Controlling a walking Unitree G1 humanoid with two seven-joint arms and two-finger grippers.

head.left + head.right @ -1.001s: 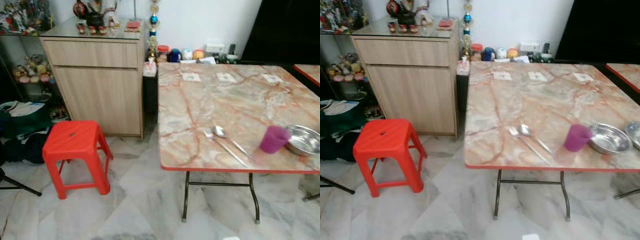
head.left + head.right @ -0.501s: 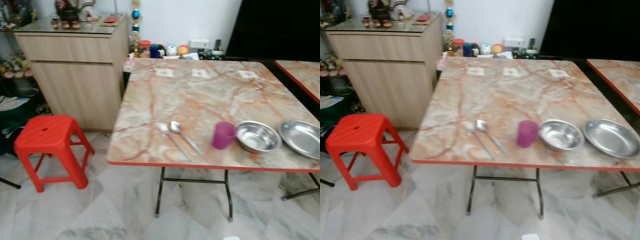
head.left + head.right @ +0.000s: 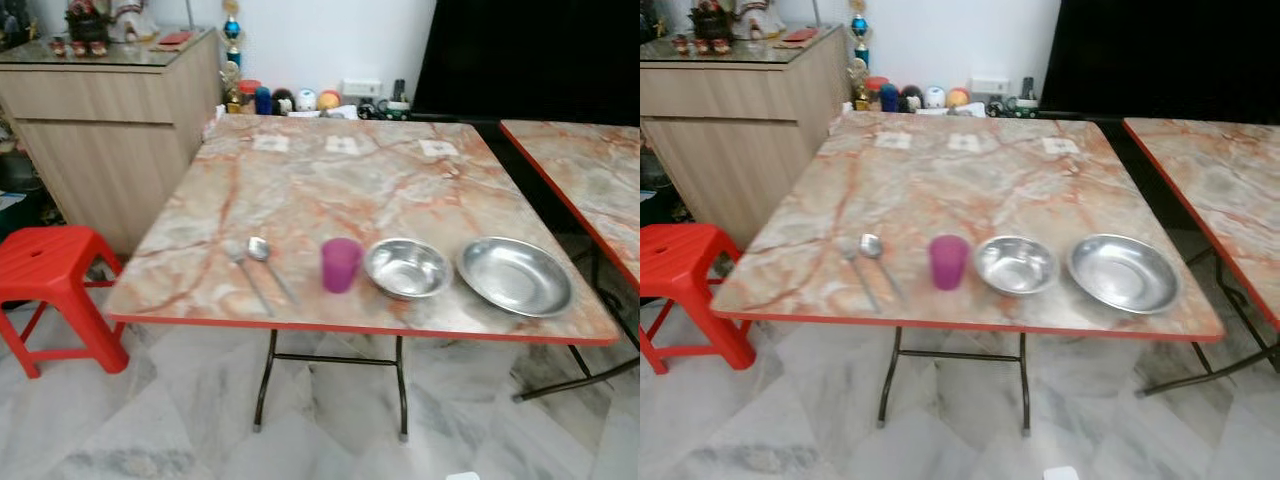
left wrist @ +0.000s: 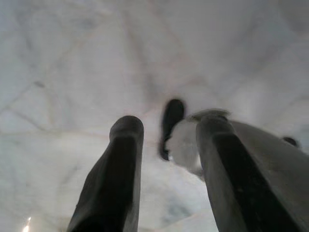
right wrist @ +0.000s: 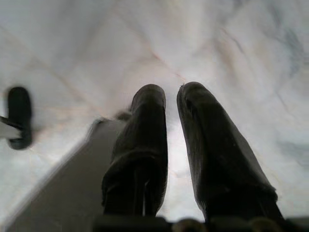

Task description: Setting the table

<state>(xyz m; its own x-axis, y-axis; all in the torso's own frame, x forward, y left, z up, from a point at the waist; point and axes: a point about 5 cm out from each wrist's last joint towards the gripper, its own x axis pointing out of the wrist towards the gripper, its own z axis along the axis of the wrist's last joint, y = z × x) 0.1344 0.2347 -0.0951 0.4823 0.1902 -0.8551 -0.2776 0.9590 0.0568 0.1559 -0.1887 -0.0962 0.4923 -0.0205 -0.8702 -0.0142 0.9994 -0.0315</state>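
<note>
Along the table's [image 3: 300, 190] near edge a row is seen: fork [image 3: 243, 268] and spoon [image 3: 262, 252] at 9 o'clock of the cup [image 3: 340, 264], bowl [image 3: 406, 268] and plate [image 3: 514, 275] at 3.

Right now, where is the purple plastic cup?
The purple plastic cup stands near the marble-patterned table's front edge, between the metal spoon on its left and the small steel bowl on its right.

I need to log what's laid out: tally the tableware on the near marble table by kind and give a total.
Spoon: 1
Fork: 1
Purple cup: 1
Steel bowl: 1
Steel plate: 1
Total: 5, in a row along the near edge of the table.
</note>
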